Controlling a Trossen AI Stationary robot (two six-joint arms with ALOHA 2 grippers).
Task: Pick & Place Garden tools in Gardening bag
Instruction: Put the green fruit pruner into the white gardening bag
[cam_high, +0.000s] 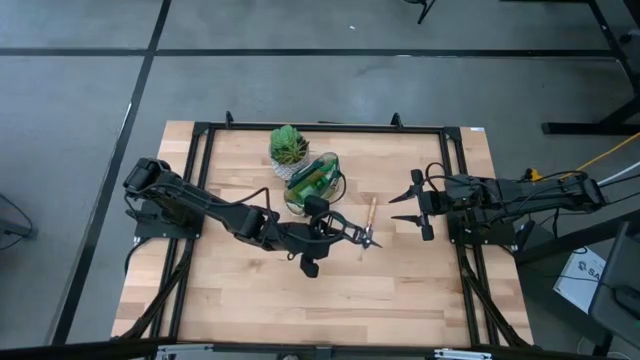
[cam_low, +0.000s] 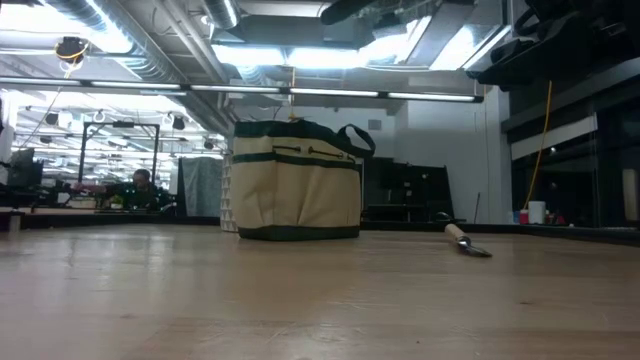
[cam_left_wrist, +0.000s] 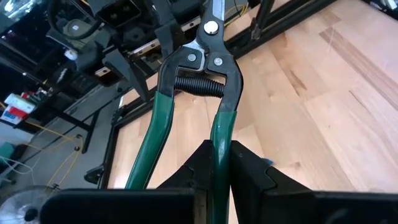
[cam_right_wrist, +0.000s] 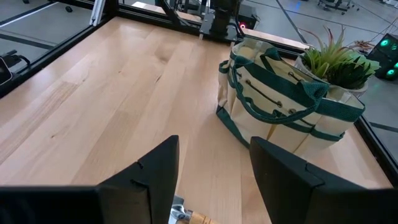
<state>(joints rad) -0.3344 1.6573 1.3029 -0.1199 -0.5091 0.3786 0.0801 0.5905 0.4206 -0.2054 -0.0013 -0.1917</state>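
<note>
One pair of pruning shears (cam_left_wrist: 205, 93) points away from the bag (cam_high: 312, 180), one handle pinched by left gripper (cam_high: 322, 232), arm outstretched high; right gripper (cam_high: 412, 210) gapes.

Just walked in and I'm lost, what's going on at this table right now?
The left gripper is shut on one green handle of the pruning shears, held above the table beside the gardening bag. The right gripper waits open at the table's right side. A wooden-handled tool lies on the wood between them, and a potted plant sits behind the bag.
</note>
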